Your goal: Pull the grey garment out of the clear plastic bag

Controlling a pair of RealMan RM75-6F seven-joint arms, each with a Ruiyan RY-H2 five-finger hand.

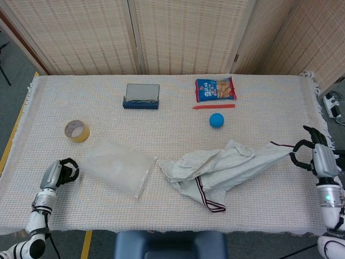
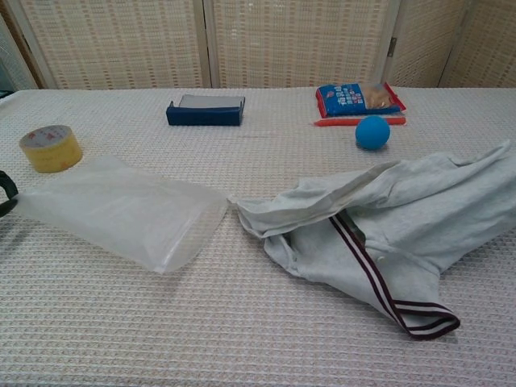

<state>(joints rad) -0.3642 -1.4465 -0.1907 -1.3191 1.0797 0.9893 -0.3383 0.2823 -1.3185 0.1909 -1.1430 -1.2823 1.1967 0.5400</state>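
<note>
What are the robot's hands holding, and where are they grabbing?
The right hand holds the grey garment by its far right end. The left hand pinches the clear plastic bag by its left end.

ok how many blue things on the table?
3: a blue ball right of centre, a blue snack packet behind it at the far edge, and a dark blue box at far centre-left.

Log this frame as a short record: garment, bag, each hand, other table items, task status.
garment: grey garment fully outside the bag, spread on the table's right half, one end held up at the right edge
bag: clear plastic bag lying empty on the left, apart from the garment
left hand: left hand grips the bag's left end
right hand: right hand holds the garment's end
other items: tape roll, blue box, snack packet, red pen, blue ball
task status: looks complete
</note>
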